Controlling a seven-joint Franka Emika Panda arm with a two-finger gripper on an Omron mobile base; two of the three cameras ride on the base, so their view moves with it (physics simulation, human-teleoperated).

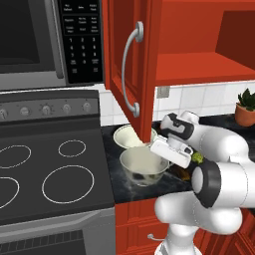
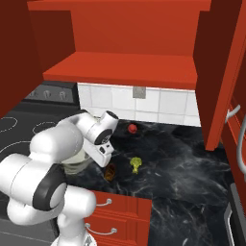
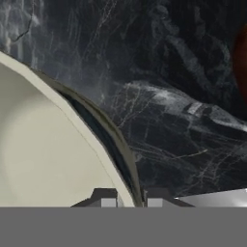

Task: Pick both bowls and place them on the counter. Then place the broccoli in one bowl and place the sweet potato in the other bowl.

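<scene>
The deeper grey-mottled bowl [image 1: 142,168] sits on the black marble counter [image 1: 119,185], at its front beside the stovetop. My gripper [image 1: 164,159] is at that bowl's right rim. In the hand view the cream rim [image 3: 72,144] runs up between the two fingertips, and the gripper [image 3: 130,198] is shut on it. The shallower, paler bowl [image 1: 128,135] stands just behind, partly under the cabinet door. The broccoli [image 2: 136,164] lies on the counter to the right of my hand. The sweet potato [image 2: 110,172] lies close by it, nearer the counter's front edge.
An open red cabinet door [image 1: 132,64] hangs over the bowls. The stovetop [image 1: 50,169] lies to the left. A small round red item [image 2: 131,128] sits near the tiled back wall, and a potted plant [image 1: 245,107] stands far right. Bare marble [image 2: 187,168] stretches to the right of the broccoli.
</scene>
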